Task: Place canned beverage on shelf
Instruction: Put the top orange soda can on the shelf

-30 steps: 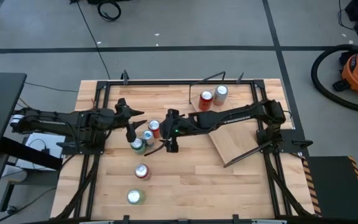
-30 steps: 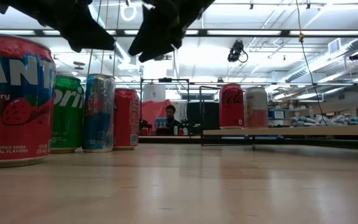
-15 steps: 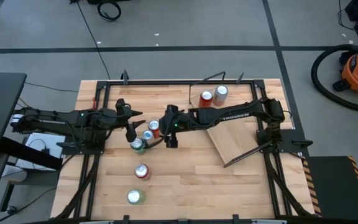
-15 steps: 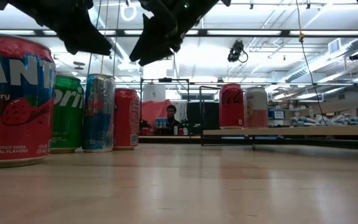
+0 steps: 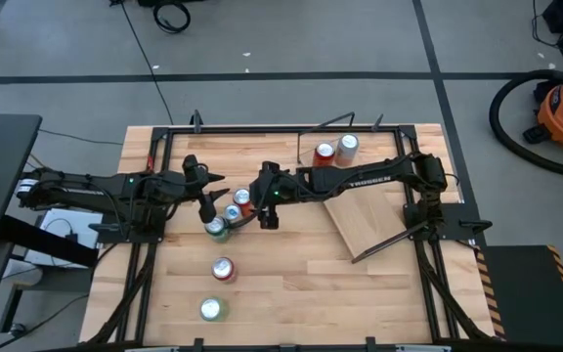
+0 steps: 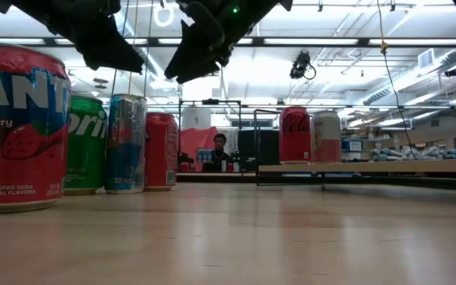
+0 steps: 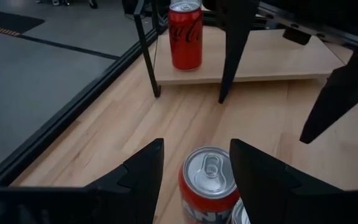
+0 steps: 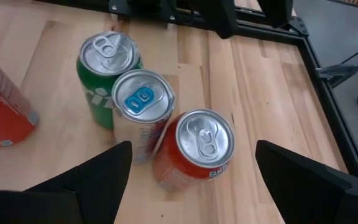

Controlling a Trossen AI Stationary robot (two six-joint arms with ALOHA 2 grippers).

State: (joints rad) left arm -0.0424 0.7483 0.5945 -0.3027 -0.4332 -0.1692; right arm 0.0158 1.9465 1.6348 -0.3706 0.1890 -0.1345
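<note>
The red can (image 8: 199, 149) I judge to be my target stands upright on the table (image 5: 291, 284), at the right end of a tight cluster, touching a slim silver-and-blue can (image 8: 140, 109) that in turn presses against a green can (image 8: 107, 68). My right end effector (image 5: 265, 207) hovers just above it with fingers (image 8: 92, 177) spread wide, one on each side of the can, not yet touching; I hold them released because the neighbour leaves little room, and I judge a straight descent over the red lid the safest way in. My left end effector (image 5: 206, 200) hangs over the same cluster from the left, also open, its fingers (image 7: 138, 174) bracketing the same red lid, so the two arms are crowded and could clash if both came down. The shelf (image 5: 365, 223) lies askew to the right of the cluster, well apart from it, and already carries a red can (image 5: 324, 156) and a silver can (image 5: 346, 146) at its far end, leaving bare board nearer me for the next one. Two more cans wait nearer on the table: a Fanta can (image 5: 223, 270) and a green-topped can (image 5: 210, 310).
</note>
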